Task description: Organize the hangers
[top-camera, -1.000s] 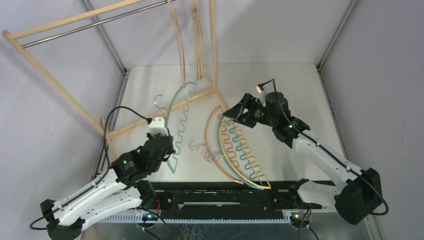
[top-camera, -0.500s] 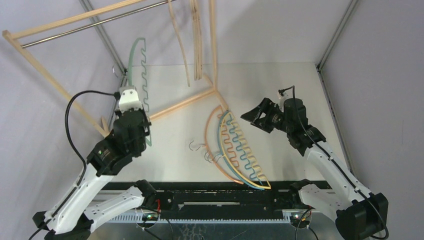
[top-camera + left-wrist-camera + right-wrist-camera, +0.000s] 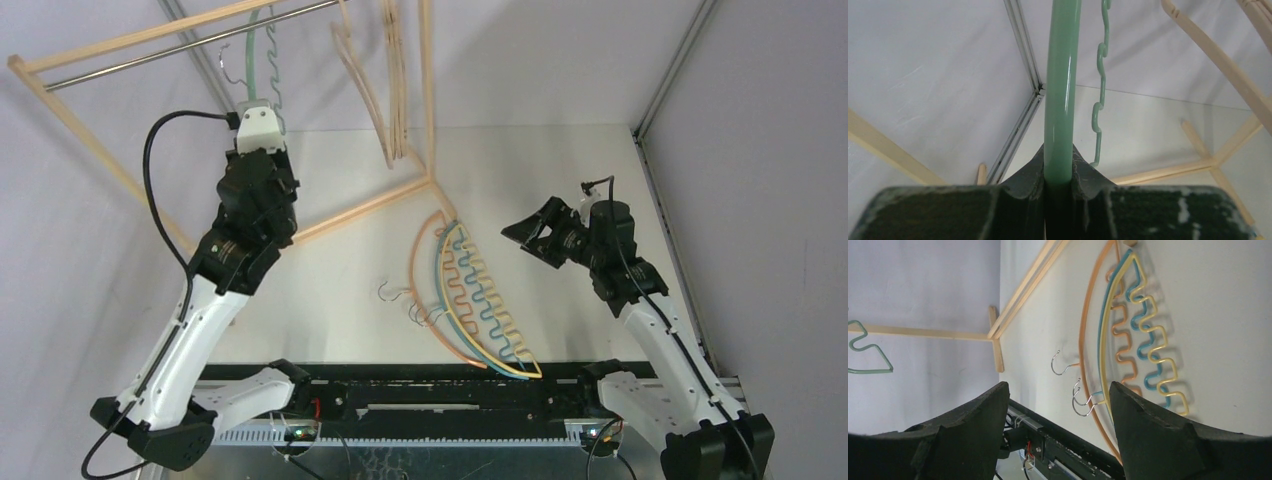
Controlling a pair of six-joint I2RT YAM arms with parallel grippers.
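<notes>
**A:** What is the left gripper [image 3: 1058, 172] doing?

**B:** It is raised above the far-left corner of the worktop [image 3: 560, 160], with its fingers clamped tight on the thick bar of the green hanger [image 3: 1062, 75]. The hanger stands nearly upright from the jaws, and its wavy bar runs alongside.

**A:** Is it on the rack [image 3: 95, 150]?

**B:** Its top reaches the metal rail [image 3: 190, 45]. I cannot tell whether the hook sits over the rail.

**A:** And the right gripper [image 3: 1058, 392]?

**B:** It hangs above the right half of the worktop with its fingers wide apart and nothing between them. It is tipped toward the middle.

**A:** Where are the other hangers?

**B:** 3 thin hangers [image 3: 1108, 340], orange, teal and yellow, lie stacked flat in the middle and run to the near edge. Their hooks point toward the left edge. The right gripper is beside them and not touching them. Several light-wood hangers [image 3: 397, 90] hang from the rail near the far edge.
</notes>
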